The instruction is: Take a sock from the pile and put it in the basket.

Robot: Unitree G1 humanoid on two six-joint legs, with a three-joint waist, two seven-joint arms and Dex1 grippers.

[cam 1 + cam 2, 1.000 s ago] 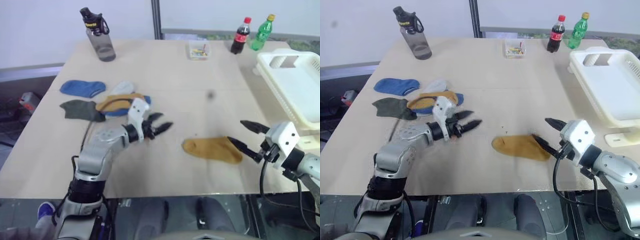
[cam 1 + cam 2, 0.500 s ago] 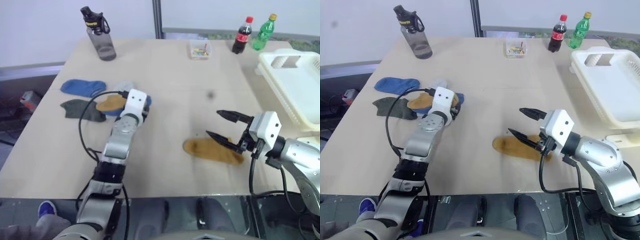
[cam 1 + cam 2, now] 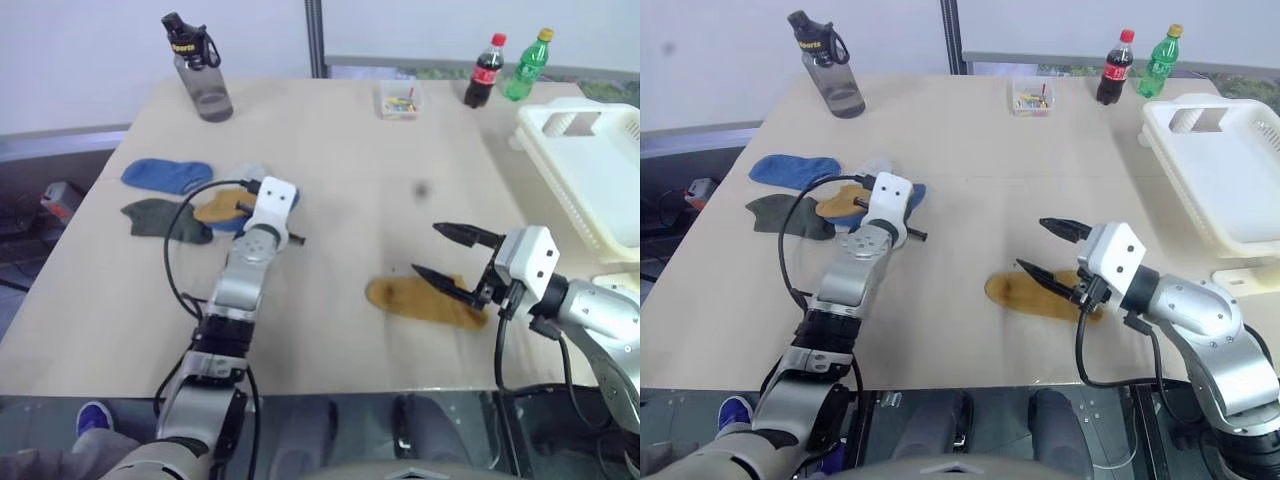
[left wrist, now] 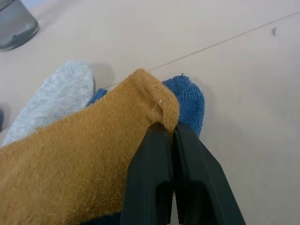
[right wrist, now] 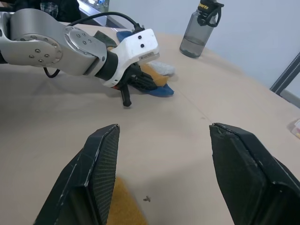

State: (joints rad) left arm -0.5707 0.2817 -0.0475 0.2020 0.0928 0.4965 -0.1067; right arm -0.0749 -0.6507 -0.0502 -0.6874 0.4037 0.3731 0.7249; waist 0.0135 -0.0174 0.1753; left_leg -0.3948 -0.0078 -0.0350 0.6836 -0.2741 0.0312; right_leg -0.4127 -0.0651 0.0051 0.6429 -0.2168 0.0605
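Observation:
The pile lies at the table's left: a blue sock (image 3: 165,175), a dark grey-green sock (image 3: 160,218), a pale grey sock (image 4: 51,98) and a mustard sock (image 3: 222,207) over another blue one (image 4: 190,101). My left gripper (image 4: 169,127) reaches into the pile, its fingers pressed together and pinching the mustard sock's edge. A second mustard sock (image 3: 425,300) lies alone near the table's front. Just above its right end, my right gripper (image 3: 430,249) hovers open. The cream-white basket (image 3: 590,160) stands at the right edge.
A grey water bottle (image 3: 198,70) stands at the back left. A small clear box (image 3: 398,100), a cola bottle (image 3: 483,70) and a green bottle (image 3: 525,65) stand along the back. Bare tabletop stretches between the pile and the basket.
My left gripper swung from the table's middle to the pile and shut on the mustard sock's edge. My right gripper shifted left over the lone mustard sock, staying open.

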